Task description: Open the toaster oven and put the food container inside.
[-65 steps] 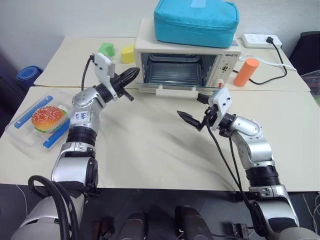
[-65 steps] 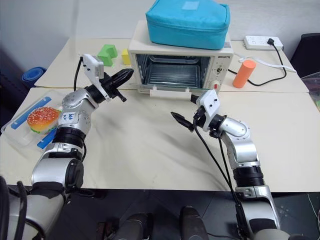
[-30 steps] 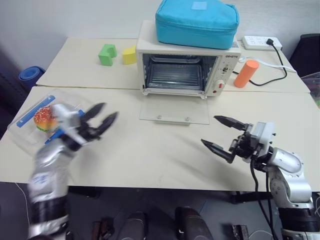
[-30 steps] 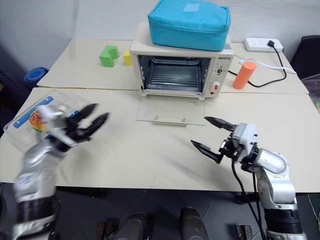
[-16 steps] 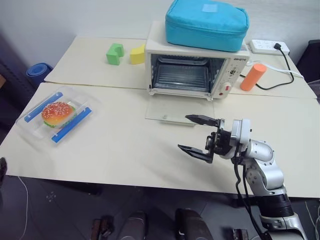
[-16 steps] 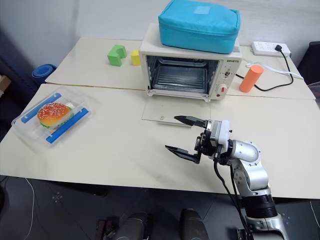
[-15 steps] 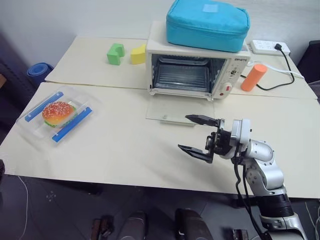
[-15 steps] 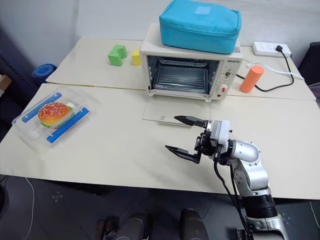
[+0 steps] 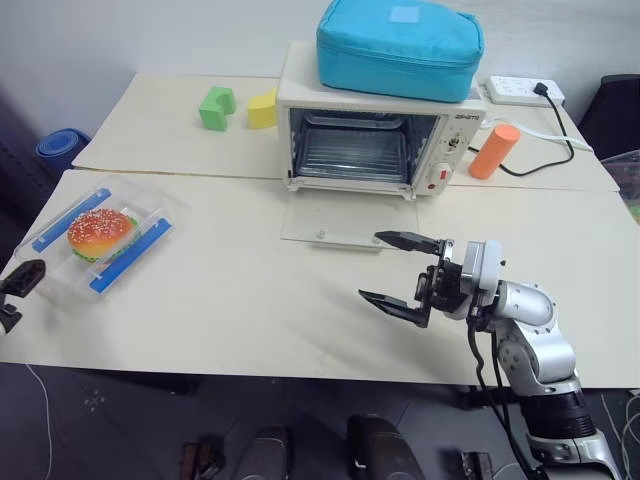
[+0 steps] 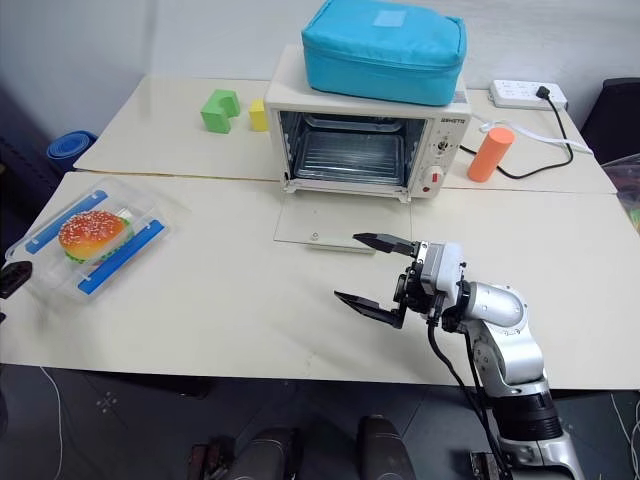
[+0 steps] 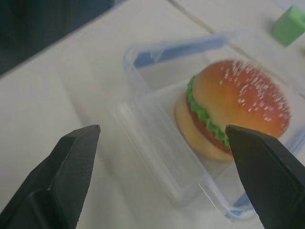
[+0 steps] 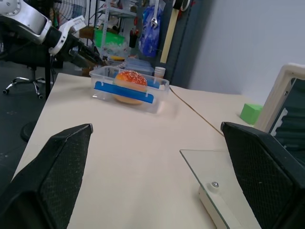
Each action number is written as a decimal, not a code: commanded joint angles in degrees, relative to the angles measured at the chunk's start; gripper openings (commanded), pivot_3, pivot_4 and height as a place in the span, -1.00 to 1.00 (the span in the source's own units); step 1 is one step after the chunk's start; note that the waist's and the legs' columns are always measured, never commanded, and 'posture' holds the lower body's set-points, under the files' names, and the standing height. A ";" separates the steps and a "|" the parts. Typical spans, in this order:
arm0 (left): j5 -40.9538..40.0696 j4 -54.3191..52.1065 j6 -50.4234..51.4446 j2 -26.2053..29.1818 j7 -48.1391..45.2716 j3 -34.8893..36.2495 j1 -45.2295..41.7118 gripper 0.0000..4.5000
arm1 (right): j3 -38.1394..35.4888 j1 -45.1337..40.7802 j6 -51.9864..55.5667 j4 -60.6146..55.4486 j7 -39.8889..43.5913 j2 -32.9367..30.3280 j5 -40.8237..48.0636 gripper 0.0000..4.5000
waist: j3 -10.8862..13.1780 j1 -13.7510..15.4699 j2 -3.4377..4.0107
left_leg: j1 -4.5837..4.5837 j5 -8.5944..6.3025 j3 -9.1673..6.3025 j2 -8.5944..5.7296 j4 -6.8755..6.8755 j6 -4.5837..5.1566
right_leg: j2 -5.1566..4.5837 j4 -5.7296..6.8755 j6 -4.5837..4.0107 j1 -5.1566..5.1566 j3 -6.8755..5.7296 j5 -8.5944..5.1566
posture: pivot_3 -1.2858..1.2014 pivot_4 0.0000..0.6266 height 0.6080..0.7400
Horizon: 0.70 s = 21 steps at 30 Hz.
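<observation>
Left pincer (image 11: 157,176) swung beside food container (image 9: 95,237), open

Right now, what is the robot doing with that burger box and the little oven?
The toaster oven already has its glass door lying open on the table. The food container, with a toy burger inside, sits on the table off to the robot's left. The left hand is open and aimed at the container, not touching it. The right hand hovers open in front of the oven, holding nothing.

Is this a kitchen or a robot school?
More likely a workshop or lab than a kitchen: the toaster oven sits on plain tables beside a power strip and toy blocks, with shelves of tools behind.
</observation>
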 commanded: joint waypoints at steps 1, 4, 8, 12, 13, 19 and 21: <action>3.12 4.56 1.83 2.78 -0.64 -3.07 -3.77 0.82 | 0.11 0.87 0.56 -3.54 -0.83 -0.56 0.21 1.00 | 0.00 0.06 0.00 | -0.01 0.00 0.00 0.00 0.01 0.00 | 0.00 -0.01 0.00 0.00 0.00 0.00 | 0.03 -0.52 1.00; 5.43 6.84 3.08 4.00 -1.43 -4.89 -5.41 0.51 | 0.06 1.20 0.95 -4.12 -1.13 -0.82 -0.13 1.00 | 0.00 -0.05 -0.01 | 0.00 0.00 0.04 0.00 0.03 0.00 | 0.00 -0.01 0.00 0.00 0.04 0.00 | 0.03 -0.52 1.00; 8.63 7.62 1.76 5.25 -2.23 -4.63 -6.20 -0.08 | -0.54 1.26 0.88 -3.80 -1.80 -1.25 -0.75 1.00 | 0.00 -0.61 0.00 | 0.02 0.01 0.05 0.02 -0.02 -0.04 | 0.00 0.03 0.00 -0.04 0.06 0.00 | 0.03 -0.52 1.00; 9.44 6.16 2.85 6.31 -3.71 -4.64 -8.39 -0.60 | -0.90 1.30 0.36 -3.23 -2.20 -1.76 -1.39 1.00 | 0.00 -0.84 -0.01 | 0.00 0.01 0.04 0.02 -0.01 -0.04 | 0.00 0.03 0.00 -0.04 0.05 0.00 | 0.03 -0.52 1.00; 9.56 5.75 3.18 6.60 -4.20 -5.06 -9.22 -0.72 | -1.00 1.26 0.34 -3.09 -2.30 -1.81 -1.45 1.00 | 0.00 -0.82 -0.01 | -0.01 0.01 0.04 0.02 0.00 -0.04 | -0.01 0.03 0.00 -0.04 0.05 0.00 | 0.03 -0.52 1.00; 8.35 0.46 8.37 6.44 -7.58 -14.43 -20.90 -0.88 | -3.36 1.93 0.07 -2.08 -3.06 -3.93 -2.00 1.00 | -0.02 0.42 -0.05 | -0.06 0.02 -0.01 -0.03 0.07 -0.04 | -0.04 0.05 0.00 -0.02 0.00 0.00 | 0.03 -0.52 1.00; 8.66 -1.22 10.29 4.55 -7.53 -19.31 -26.26 -0.88 | -4.94 3.11 -0.20 -2.01 -3.83 -4.99 -2.36 1.00 | -0.02 0.89 -0.06 | -0.08 0.02 -0.02 -0.05 0.10 -0.04 | -0.05 0.04 0.00 -0.02 -0.01 0.00 | 0.03 -0.52 1.00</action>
